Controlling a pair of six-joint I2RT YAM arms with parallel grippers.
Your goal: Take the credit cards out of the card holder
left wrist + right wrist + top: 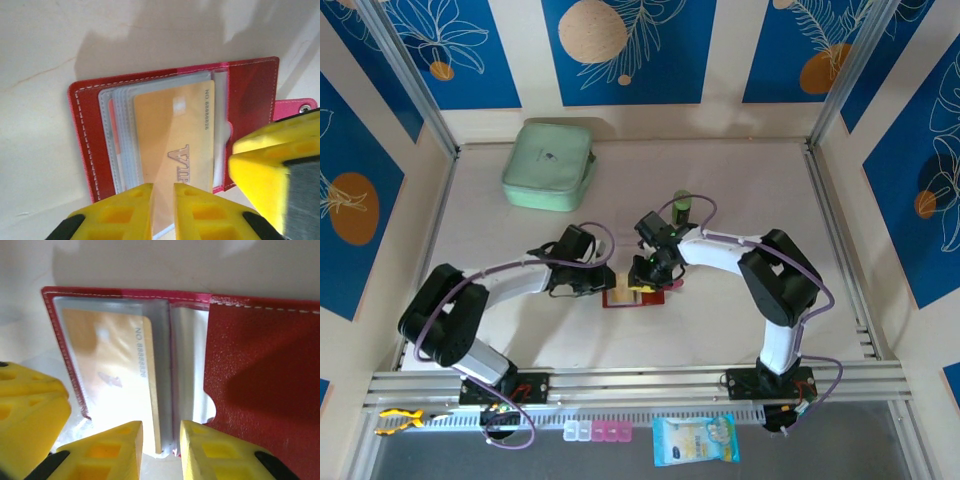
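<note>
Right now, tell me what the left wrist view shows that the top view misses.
Left wrist: the VIP lettering and number on the gold card, tucked in clear sleeves. Top: the mint-green case at the back of the table. Shared: the open red wallet, with the left claw and right claw at it.

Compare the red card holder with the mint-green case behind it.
The card holder is small and dark red; the mint-green case is much larger. The card holder lies open, a gold card showing; the mint-green case looks closed. Both lie flat on the table.
</note>
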